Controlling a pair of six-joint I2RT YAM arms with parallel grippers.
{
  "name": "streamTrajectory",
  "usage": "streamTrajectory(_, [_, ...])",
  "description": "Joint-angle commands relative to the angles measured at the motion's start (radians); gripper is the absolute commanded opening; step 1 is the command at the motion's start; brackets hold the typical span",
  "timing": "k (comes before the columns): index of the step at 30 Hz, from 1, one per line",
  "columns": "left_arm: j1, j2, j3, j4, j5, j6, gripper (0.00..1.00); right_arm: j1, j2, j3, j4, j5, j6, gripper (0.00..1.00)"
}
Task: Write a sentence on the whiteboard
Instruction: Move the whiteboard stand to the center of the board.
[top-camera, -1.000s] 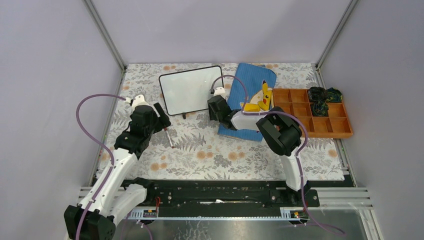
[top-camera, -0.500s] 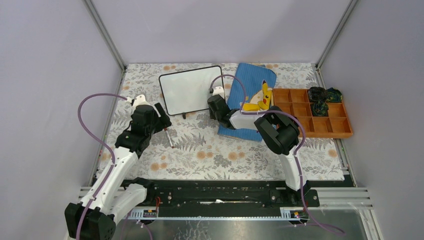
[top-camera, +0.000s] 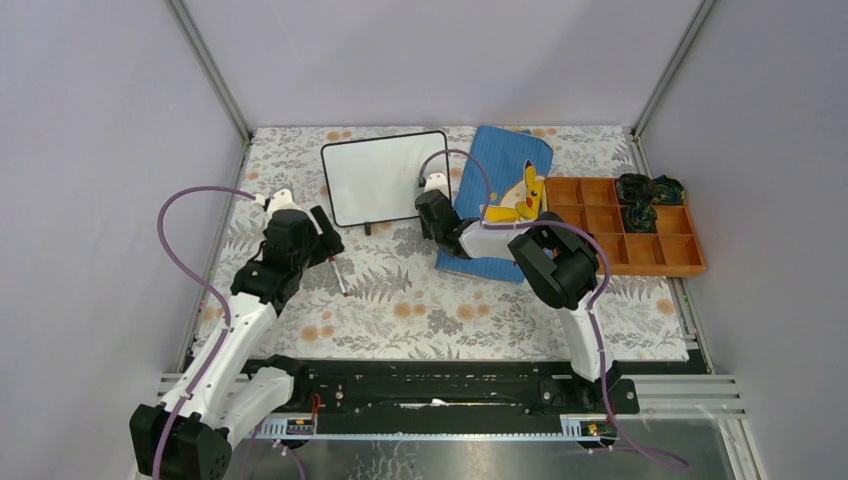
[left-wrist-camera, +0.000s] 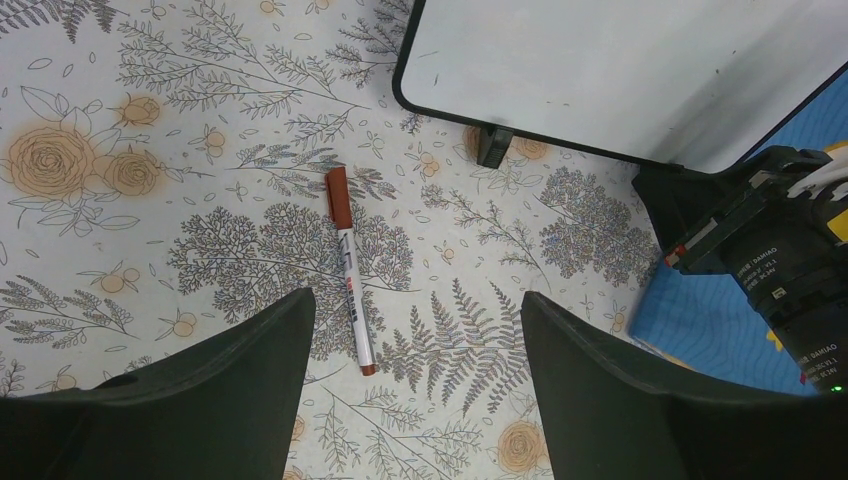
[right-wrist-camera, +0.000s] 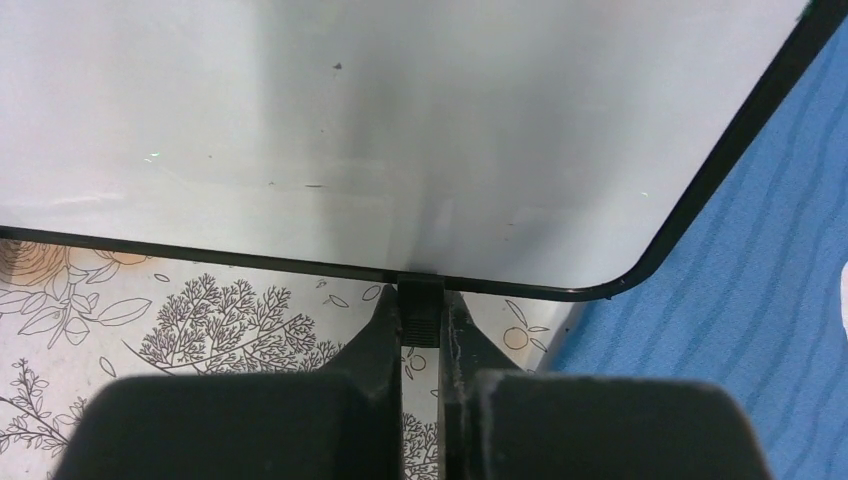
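Observation:
The whiteboard (top-camera: 385, 178), white with a thin black frame, stands at the back of the flowered cloth; it also shows in the left wrist view (left-wrist-camera: 620, 70) and the right wrist view (right-wrist-camera: 380, 130). My right gripper (right-wrist-camera: 421, 305) is shut on the board's right black foot (right-wrist-camera: 421, 312) at its lower edge. A marker (left-wrist-camera: 349, 268) with a brown cap lies on the cloth below the board's left corner; it also shows in the top view (top-camera: 339, 273). My left gripper (left-wrist-camera: 415, 340) is open and empty, hovering just near of the marker. The board's face is blank.
A blue Pikachu pouch (top-camera: 505, 195) lies right of the board, under my right arm. An orange compartment tray (top-camera: 625, 245) with dark objects in its back cells stands at the far right. Grey walls enclose the table.
The whiteboard has shifted slightly to the right with my right gripper on its foot. The left arm has barely moved.

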Motion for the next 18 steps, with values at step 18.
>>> streamTrajectory(18, [-0.005,-0.029,-0.010,0.053,0.010,-0.010,0.82,0.073,-0.219,-0.288,0.063,0.008,-0.028,0.00])
